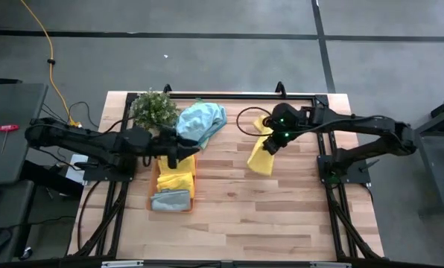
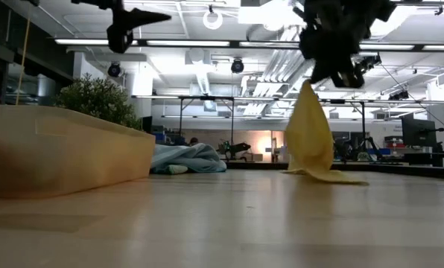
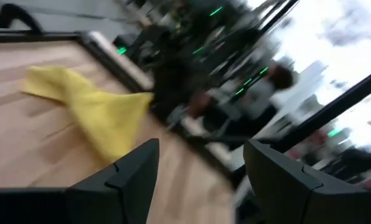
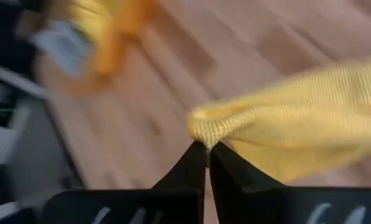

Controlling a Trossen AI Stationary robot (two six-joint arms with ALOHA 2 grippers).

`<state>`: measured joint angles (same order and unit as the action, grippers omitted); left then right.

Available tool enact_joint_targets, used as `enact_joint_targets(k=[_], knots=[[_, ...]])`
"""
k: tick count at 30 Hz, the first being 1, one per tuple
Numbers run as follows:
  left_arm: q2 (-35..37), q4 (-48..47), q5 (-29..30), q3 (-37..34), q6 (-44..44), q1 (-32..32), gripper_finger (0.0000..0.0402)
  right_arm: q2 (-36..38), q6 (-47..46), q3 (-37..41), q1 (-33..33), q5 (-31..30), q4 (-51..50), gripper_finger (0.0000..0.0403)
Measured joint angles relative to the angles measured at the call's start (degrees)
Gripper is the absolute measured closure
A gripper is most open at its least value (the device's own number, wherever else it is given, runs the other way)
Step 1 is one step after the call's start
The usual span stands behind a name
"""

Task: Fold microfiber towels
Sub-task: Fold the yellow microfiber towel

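A bright yellow microfiber towel (image 2: 311, 134) hangs at the table's right centre, under my right gripper (image 4: 208, 155), which is shut on its top. The high view shows this towel (image 1: 261, 156) stretching from the gripper toward the near side. A light blue towel (image 1: 201, 120) lies crumpled on the table at the far middle. Two folded yellow towels (image 1: 176, 171) and a grey one (image 1: 170, 199) lie in the orange tray (image 1: 153, 186). My left gripper (image 3: 198, 174) is open, raised over the tray's far end and holding nothing. My right gripper pinches a bunched bit of the yellow towel's hemmed edge (image 4: 205, 132) between its two fingertips. The fingers slant down from above. The towel hangs below them in a narrow drape, and its lower end (image 2: 328, 176) lies on the table.
A small bushy plant (image 1: 154, 109) stands at the far left, beside the blue towel. The tray's wall (image 2: 65, 152) fills the left of the low view. Bare wood spreads over the near half of the table (image 1: 267, 216).
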<state>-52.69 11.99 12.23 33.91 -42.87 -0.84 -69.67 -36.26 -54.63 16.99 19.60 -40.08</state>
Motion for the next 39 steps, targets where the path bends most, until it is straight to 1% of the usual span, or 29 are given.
enact_joint_targets(k=[2,6,8,11,13,19,23,26,29,31,33,35,37,39], knots=[[-2.3,-2.0,-0.1,1.7,1.9,0.0,0.0177,-0.2,-2.9,-1.5,-2.1,0.4,3.8,0.0402],[-9.0,-1.5,-1.6,4.1,3.8,0.0,0.0177,-0.2,-8.2,-3.2,-4.0,-0.1,11.6,0.0403],[-12.9,-1.5,-2.2,5.5,4.4,0.0,0.0177,-0.2,-10.1,-3.8,-3.9,-2.7,12.5,0.0403],[-19.0,-1.4,-4.0,7.7,4.5,0.2,0.0177,-0.2,-11.3,-3.9,-3.1,-8.7,11.5,0.0403],[-22.9,-1.5,-4.9,8.8,4.5,0.5,0.0177,-0.2,-12.0,-3.5,-2.0,-10.7,10.3,0.0403],[-33.5,-1.5,-5.0,12.2,4.6,1.0,0.0177,-0.2,-12.7,-0.9,0.3,-10.4,5.8,0.0403],[-39.6,-1.7,-2.8,14.3,4.6,0.4,0.0177,-0.2,-11.8,0.0,0.4,-9.4,5.0,0.0403],[-43.0,-4.4,-2.5,17.4,5.1,-1.0,0.0177,-0.2,-11.4,0.0,0.4,-8.1,4.9,0.0403],[-44.8,-11.8,-2.1,23.2,10.9,-3.0,0.0177,-0.2,-11.0,0.0,0.4,-6.6,4.9,0.0403],[-46.0,-18.2,0.9,27.9,17.4,-4.5,0.0177,-0.2,-10.1,0.0,0.4,-5.8,4.8,0.0403],[-47.5,-24.8,5.3,32.4,24.8,-6.4,0.0177,-0.2,-9.8,0.0,0.4,-5.4,4.7,0.0403],[-49.5,-29.6,7.7,36.3,31.9,-8.8,0.0177,-0.2,-9.8,0.0,0.4,-5.2,4.6,0.0403],[-51.6,-32.8,7.5,39.0,37.3,-11.3,0.0177,-0.2,-9.4,0.0,0.4,-5.0,4.7,0.0403],[-54.1,-34.4,4.6,40.7,40.2,-13.7,0.0177,-0.2,-9.0,0.0,0.4,-5.0,4.7,0.0403]])
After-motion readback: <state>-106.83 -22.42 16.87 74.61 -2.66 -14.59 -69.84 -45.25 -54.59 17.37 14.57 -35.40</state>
